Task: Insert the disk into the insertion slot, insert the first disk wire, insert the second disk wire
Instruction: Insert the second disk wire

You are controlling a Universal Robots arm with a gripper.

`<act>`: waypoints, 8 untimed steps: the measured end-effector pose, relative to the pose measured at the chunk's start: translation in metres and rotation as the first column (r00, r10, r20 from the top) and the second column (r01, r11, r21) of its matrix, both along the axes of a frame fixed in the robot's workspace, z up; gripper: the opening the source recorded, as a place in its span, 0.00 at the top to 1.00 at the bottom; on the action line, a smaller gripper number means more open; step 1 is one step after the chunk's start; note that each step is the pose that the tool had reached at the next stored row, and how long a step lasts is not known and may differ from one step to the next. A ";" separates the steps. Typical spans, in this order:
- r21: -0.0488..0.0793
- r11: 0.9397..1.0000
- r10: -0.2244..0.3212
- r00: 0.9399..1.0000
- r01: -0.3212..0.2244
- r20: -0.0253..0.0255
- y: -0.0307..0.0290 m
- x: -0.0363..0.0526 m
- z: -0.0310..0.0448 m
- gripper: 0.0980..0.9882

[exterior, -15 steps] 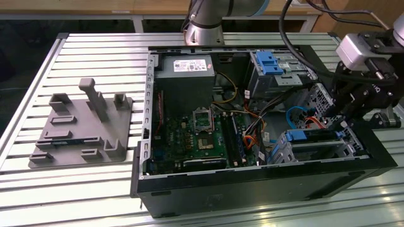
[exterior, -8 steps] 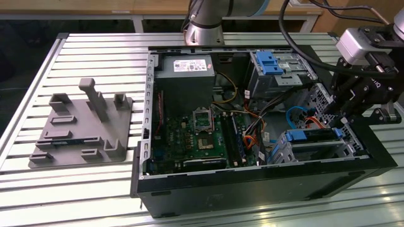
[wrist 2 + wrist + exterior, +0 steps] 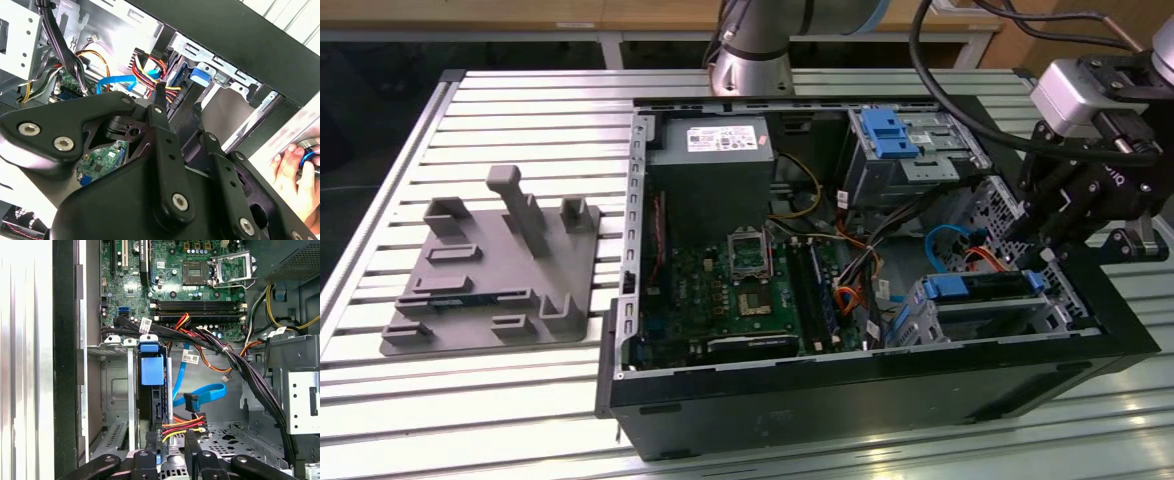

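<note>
One disk (image 3: 154,375), lengthwise inside insertion slot (image 3: 112,390)

The gripper (image 3: 178,97) points at the disk (image 3: 198,77) in its silver cage (image 3: 235,80), beside coloured wires (image 3: 145,67); a hand (image 3: 290,172) rests nearby.

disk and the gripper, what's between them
In the first wrist view, a red, yellow and black wire bundle crosses between the gripper and the disk.

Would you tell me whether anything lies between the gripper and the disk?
Yes: a red, yellow and black wire bundle crosses just ahead of the gripper, in front of the disk seated in the insertion slot.
</note>
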State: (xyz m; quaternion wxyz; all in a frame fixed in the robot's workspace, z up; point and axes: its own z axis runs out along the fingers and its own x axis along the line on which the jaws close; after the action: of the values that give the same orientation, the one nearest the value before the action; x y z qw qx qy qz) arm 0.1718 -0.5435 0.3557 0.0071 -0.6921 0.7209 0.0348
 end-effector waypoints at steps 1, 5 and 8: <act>0.000 1.000 0.000 1.000 0.000 0.000 0.0000 0.0000 0.0000 0.71; 0.000 1.000 0.000 1.000 0.000 0.000 0.0000 0.0000 0.0000 0.71; 0.000 1.000 0.000 1.000 0.000 0.000 0.0001 0.0000 0.0000 0.71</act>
State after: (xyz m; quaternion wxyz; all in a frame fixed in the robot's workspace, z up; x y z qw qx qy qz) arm 0.1718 -0.5435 0.3558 0.0071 -0.6921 0.7209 0.0347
